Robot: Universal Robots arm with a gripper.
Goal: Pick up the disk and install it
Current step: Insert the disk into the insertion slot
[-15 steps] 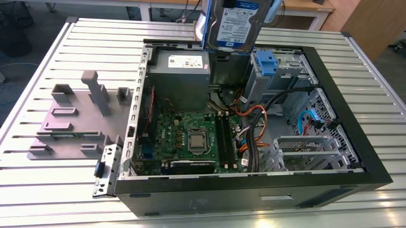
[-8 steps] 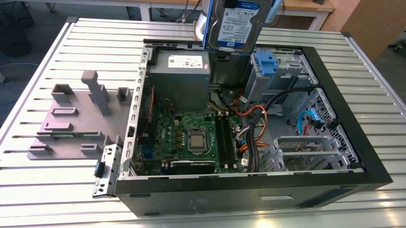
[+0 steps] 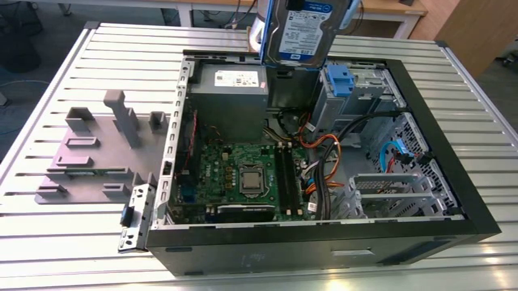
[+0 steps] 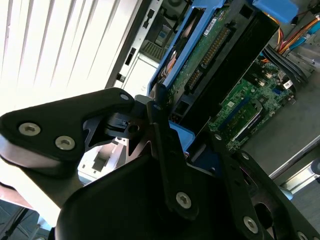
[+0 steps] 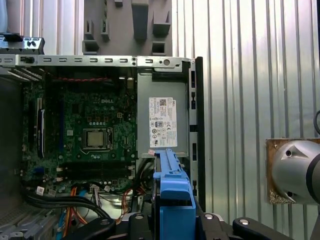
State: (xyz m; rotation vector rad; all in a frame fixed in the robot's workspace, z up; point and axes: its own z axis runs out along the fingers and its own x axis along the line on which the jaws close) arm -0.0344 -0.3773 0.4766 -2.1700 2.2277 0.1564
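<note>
Gripper (image 4: 187, 134) clamps the disk (image 3: 299, 30) upright; open case (image 3: 283, 257) lies below it, power supply (image 3: 230, 97) near.

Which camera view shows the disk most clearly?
The exterior view: the disk hangs above the computer case with its labelled face to the camera. The second wrist view shows its circuit-board underside; the first wrist view, its blue rail edge-on.

This looks like a robotics lab or workshop: a ribbed aluminium worktable (image 3: 73, 242) carries 1 opened computer case (image 3: 324, 257) (motherboard (image 3: 242, 176) and cables (image 3: 324, 151) exposed) and, on the exterior view's left, a grey fixture stand (image 3: 81, 163); a wooden-topped desk (image 3: 389, 7) stands beyond.
</note>
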